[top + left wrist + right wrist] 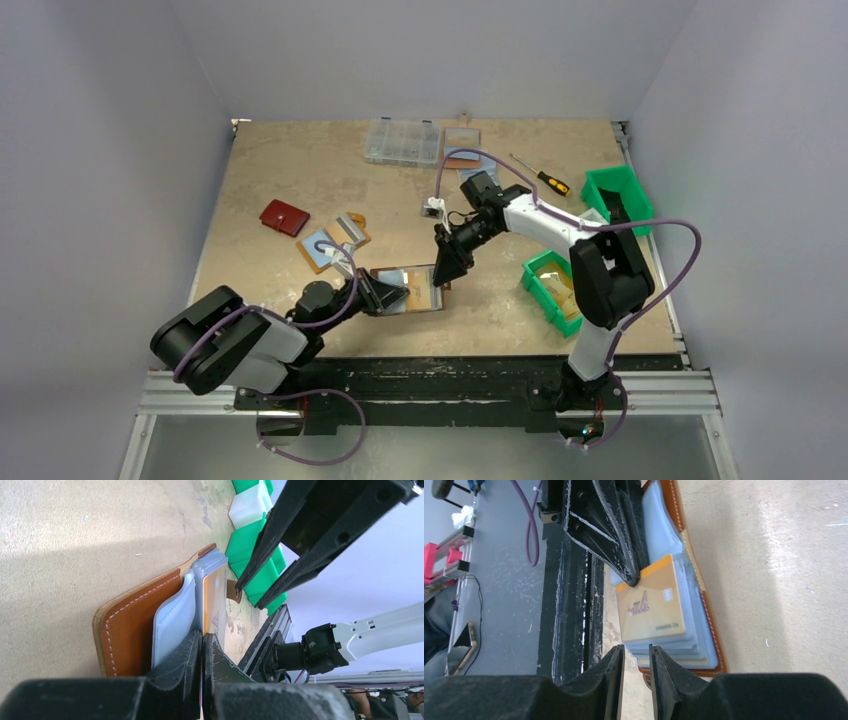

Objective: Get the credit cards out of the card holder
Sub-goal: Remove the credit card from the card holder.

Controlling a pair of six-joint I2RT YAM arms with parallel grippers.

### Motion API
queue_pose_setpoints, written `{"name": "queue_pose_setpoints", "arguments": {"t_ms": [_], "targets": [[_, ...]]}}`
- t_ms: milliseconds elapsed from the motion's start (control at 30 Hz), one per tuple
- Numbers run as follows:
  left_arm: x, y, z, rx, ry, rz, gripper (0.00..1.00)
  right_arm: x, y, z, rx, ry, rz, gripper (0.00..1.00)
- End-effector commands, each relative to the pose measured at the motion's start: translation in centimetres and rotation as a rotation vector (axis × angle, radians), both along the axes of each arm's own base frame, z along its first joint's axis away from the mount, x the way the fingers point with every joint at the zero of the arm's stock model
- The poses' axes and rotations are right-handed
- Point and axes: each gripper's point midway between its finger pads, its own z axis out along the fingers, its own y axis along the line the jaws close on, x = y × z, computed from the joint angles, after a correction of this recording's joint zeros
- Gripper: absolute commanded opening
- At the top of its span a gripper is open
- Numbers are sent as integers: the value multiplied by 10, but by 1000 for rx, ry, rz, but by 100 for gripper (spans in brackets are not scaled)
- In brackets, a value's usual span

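I am watching the brown card holder (418, 287) lying open on the worktop (300, 170), near the front edge between the two arms. My left end effector (202, 641) is pinching shut on the edge of its clear sleeves (172, 625). A gold-orange card (651, 607) is showing on top of the sleeve stack; whether it is inside a sleeve I cannot tell. My right end effector (635, 655) is hovering just beside the holder's far edge, jaws slightly parted with nothing between them.

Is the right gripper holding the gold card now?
No, the right gripper is open and empty, its tips just short of the gold card in the card holder.
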Motion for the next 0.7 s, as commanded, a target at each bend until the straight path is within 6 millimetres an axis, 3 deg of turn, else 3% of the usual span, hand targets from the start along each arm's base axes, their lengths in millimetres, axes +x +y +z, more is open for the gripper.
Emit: {"name": "queue_pose_setpoints", "arguments": {"t_ms": [0,200,367,467,667], "targets": [[-2,-1,27,-31,-141,-20,0,3,2,22,86,6,-6,33],[-2,2,31,-37,-153,-11,0,19,-3,18,52,-1,-91,37],[-2,6,28,-15,-157,4,0,35,-21,29,68,-34,-148,47],[-3,7,33,-18,-183,4,0,40,-27,25,66,-32,-181,50],[-4,5,47,-40,-232,-9,0,33,-25,9,44,50,-168,54]]}}
